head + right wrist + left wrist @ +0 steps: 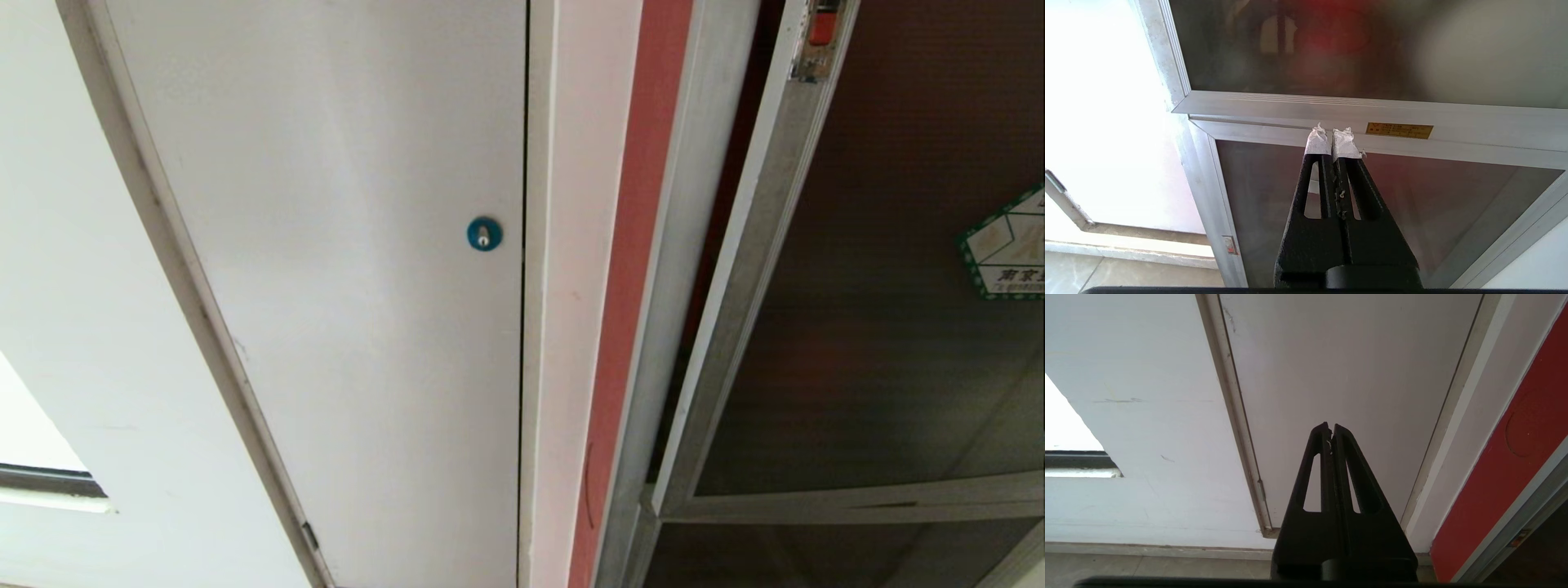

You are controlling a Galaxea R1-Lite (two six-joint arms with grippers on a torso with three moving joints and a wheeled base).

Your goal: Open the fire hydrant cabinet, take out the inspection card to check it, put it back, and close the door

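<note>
**Two grippers shut and parked, door latch well above them**

Head view: neither arm shows. A plain white panel (326, 245) with a blue round lock (484, 233) fills the left and middle. Right of it runs a red strip (629, 269), then the fire hydrant cabinet (690, 245) with its silver frame. The door (882, 327), dark tinted glass in a silver frame, stands on the right, its long axis running up the wall. It looks slightly ajar along the latch edge, though I cannot be sure. The small red latch (824, 24) sits at the top of that edge. A green-bordered white sticker (1008, 245) carries Chinese characters, cut off by the picture's edge and not readable in full. The inspection card is not in view.

Left wrist view: the left gripper (1331, 430) has its fingers pressed together, empty, facing the white panel and apart from it.

Right wrist view: the right gripper (1333, 136), fingertips wrapped in white tape, has its fingers together on nothing. It faces the silver crossbar below the door, near a small orange label (1399, 130) whose print is too fine to read.

Judgement: the right arm is the nearer one; the latch lies upward and toward the robot's left from its fingers, so it must rise along the door's edge.
</note>
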